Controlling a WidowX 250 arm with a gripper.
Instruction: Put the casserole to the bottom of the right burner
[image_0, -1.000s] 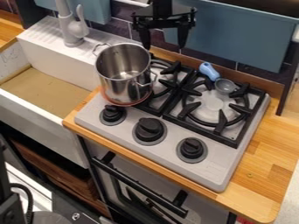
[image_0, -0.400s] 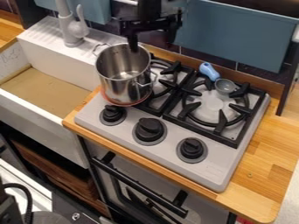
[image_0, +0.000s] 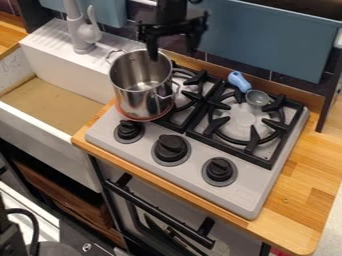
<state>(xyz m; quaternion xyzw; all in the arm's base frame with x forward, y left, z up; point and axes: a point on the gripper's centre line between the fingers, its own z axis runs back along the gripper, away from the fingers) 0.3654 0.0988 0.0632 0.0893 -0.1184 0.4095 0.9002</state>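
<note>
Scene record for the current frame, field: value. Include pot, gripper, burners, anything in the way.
pot: steel pot, upright, lidless, at left burner
gripper: gripper, by pot's rear right rim in the picture
jaws: apart, one overlapping the pot's opening in view, one to its right
grasp: none seen
target: right burner, pot not on it
obstacle: blue-handled scoop, at right burner's rear, may get in the way
knobs: three, black, along stove's front

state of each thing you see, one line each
Black two-finger gripper: jaws apart
Tall silver metal pot: upright, lidless
Black metal right burner: no flame showing
Small blue-handled grey ladle: lying on that burner
Three black round knobs: settings unclear
Curved grey faucet: lever up
</note>
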